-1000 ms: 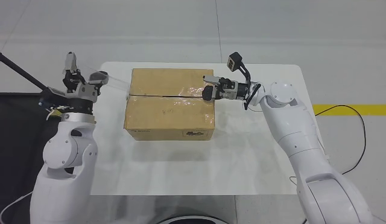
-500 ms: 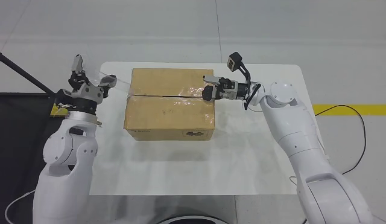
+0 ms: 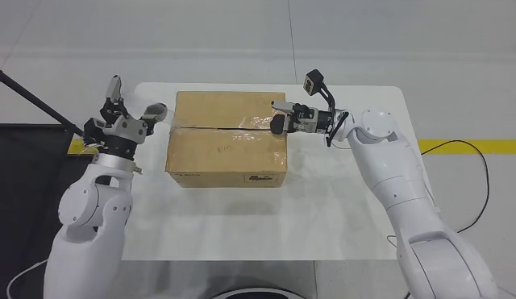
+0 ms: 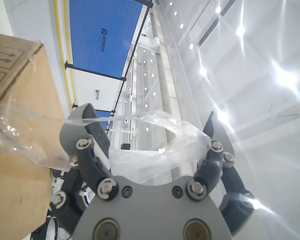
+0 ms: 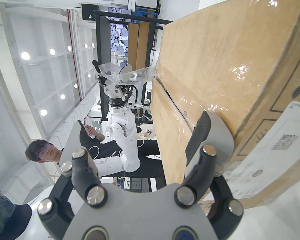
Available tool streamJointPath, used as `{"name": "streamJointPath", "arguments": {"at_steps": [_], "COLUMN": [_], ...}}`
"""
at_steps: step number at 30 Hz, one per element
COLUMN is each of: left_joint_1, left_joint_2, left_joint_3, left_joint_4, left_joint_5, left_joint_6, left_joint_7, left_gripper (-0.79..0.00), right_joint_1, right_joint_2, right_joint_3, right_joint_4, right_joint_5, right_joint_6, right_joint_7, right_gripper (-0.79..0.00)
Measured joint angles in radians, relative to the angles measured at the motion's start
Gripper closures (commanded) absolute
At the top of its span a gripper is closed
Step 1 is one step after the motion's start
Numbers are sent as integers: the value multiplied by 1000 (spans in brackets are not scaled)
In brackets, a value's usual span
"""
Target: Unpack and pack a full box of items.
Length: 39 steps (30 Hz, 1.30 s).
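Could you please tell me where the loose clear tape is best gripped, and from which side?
Grip the loose tape just off the box end facing the left end effector, coming from that side. There it stands clear of the cardboard, bunched between the open fingers, so closing probably suffices.

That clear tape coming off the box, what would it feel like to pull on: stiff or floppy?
Probably floppy: the clear tape sags and crumples between the left gripper's open fingers. Likely clingy too, since it hangs on them unclamped. One end looks attached to the box, so pulling may meet resistance.
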Motion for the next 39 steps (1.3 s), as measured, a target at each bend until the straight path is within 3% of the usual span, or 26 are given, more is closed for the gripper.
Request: {"name": "streamJointPath", "arguments": {"at_steps": [8, 18, 39], "left_joint_1": [-15, -38, -131], "left_joint_2": [-5, -13, -34], "left_joint_3": [49, 113, 241], "left_joint_4": [-10, -33, 1], "left_joint_5": [24, 56, 132], "left_joint_6": [16, 27, 54], "left_joint_7": [3, 20, 70], "left_gripper": [-785, -785, -785], "right_joint_1": [-1, -79, -146], "right_joint_2": [0, 25, 69], "right_joint_3": [0, 61, 148], "right_joint_4": [-1, -127, -196], "right_joint_5": [0, 30, 77], "right_joint_6": [0, -5, -23], "right_joint_7": [-1, -67, -29], "right_gripper": [-785, -785, -785]}}
